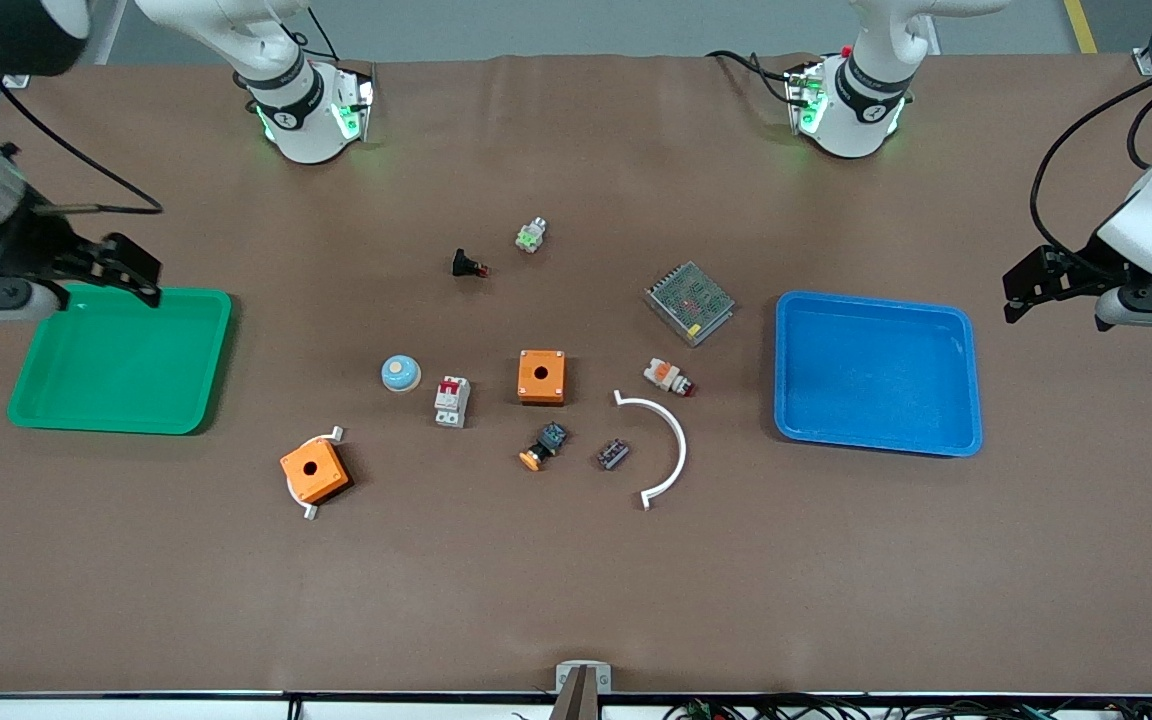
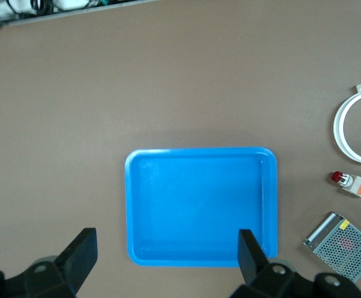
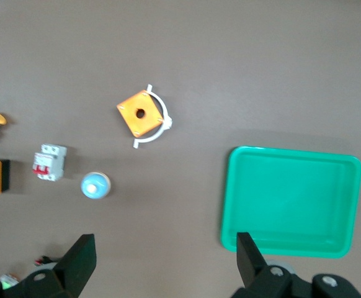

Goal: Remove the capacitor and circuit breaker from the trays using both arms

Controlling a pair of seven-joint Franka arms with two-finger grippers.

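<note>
Two shallow plastic trays with rounded corners sit on the matte brown table: a green tray (image 1: 121,358) at the right arm's end and a blue tray (image 1: 876,372) at the left arm's end. Between them the small parts lie scattered. The breaker (image 1: 452,400), a blocky white-grey piece with a red top section, lies flat just beside a round pale-blue dome button (image 1: 400,373) and near one of two boxy orange enclosures (image 1: 541,376), each with a dark round hole; the second orange box (image 1: 314,470) sits nearer the front camera, on a white curved clip. The capacitor (image 1: 613,454), a tiny dark stub, lies between a black button with an orange cap (image 1: 544,444) and a larger white plastic arc (image 1: 661,446). A perforated metal power supply (image 1: 689,302) rests near the blue tray. The right gripper (image 1: 126,268) hangs over the green tray's edge, fingers spread and empty. The left gripper (image 1: 1026,285) hovers just off the blue tray's outer end, fingers likewise apart, holding nothing.
</note>
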